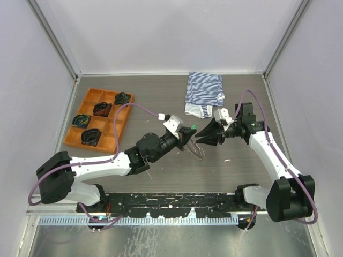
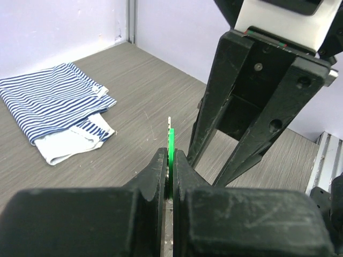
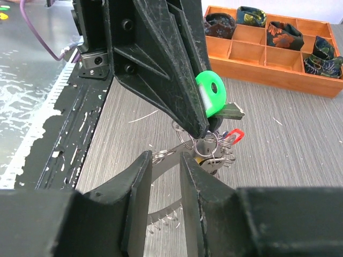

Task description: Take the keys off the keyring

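- Two pincers meet at mid-frame in the top view, above the surface, with the key bundle held in the air between them.
- Left pincer: clenched on the green key, pads flat against the head's two faces.
- Right pincer: released, jaws apart. It is nosed in just below the bundle, and I see nothing gripped.
- Keyring: hangs right under the green key, near centre in the right wrist view. A red key sits at its right side, and the cord trails down towards the lower right in the top view.
- Step in hand, as I judge it: one key is pinned and the other arm is lining up to take the ring, so that the key can be worked off.
- Next move calls for a fine, centred bite on the thin ring alone, not on the cord or a neighbouring key. Then comes a pull or twist against the left hold. The ring is small and may slip.
- Green key's lie: seen edge-on and upright from the left wrist. From the right wrist its head sits upper left, and a dark blade, likely its own, runs out to the right and slightly downward. That line is its long axis.
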